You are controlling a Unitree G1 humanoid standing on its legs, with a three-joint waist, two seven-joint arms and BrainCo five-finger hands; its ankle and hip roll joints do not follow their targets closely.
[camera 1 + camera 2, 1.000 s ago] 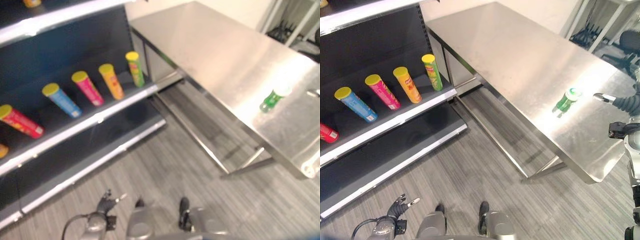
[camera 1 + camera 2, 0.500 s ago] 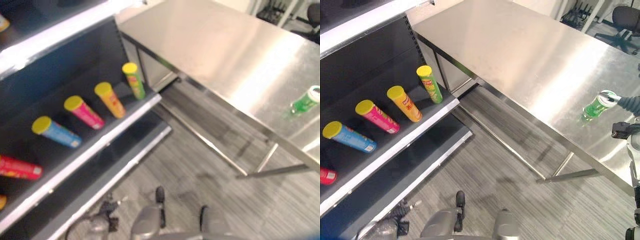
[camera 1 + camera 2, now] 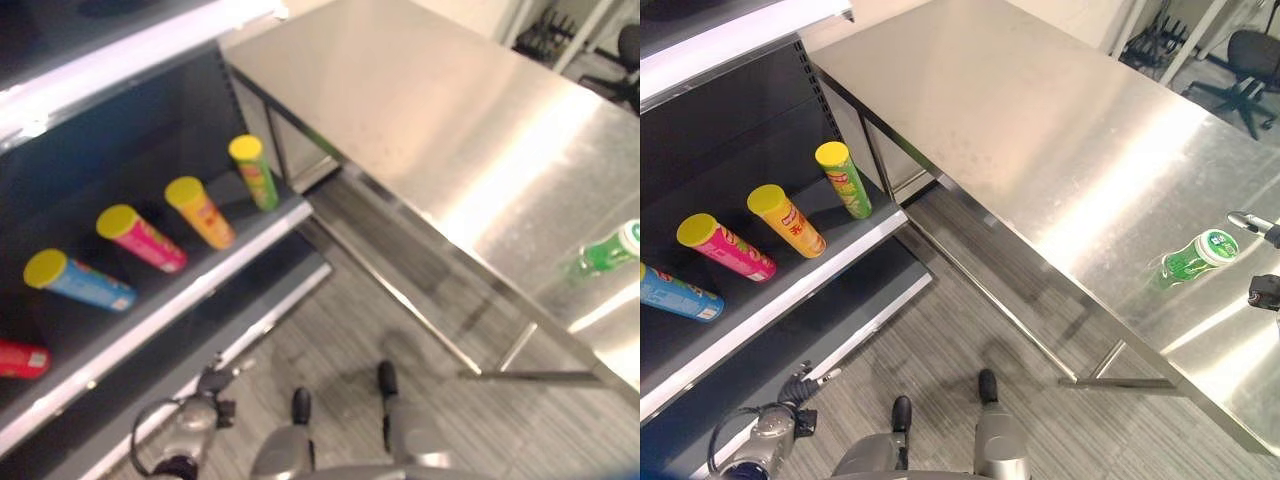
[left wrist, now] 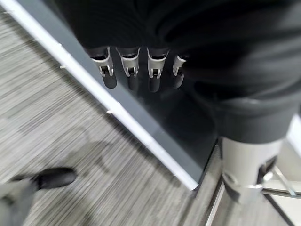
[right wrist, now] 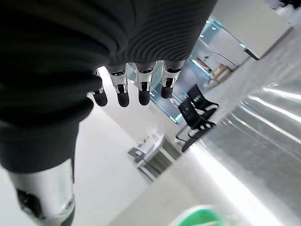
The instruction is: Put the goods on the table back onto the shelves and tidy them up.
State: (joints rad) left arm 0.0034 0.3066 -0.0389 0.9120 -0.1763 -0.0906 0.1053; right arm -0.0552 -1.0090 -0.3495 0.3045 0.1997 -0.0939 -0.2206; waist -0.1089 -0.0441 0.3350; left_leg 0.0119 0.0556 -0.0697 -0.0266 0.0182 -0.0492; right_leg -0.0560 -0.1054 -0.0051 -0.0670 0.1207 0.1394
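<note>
Fingers [image 5: 127, 89] of my right hand [image 3: 1262, 226] hang straight and empty, so I bring them around the green bottle [image 3: 1193, 257] on the table [image 3: 1020, 110] squarely.

The red can [image 3: 20, 358] on the shelf [image 3: 190, 300] at nine o'clock was cut off by the edge. The right robot hand [image 3: 1252, 222] showed as a mere fingertip at three o'clock beside the green bottle [image 3: 1193, 257]. The bottle's label was too blurred to tell. The table [image 3: 1040, 120] ran out past the edge at four o'clock.
</note>
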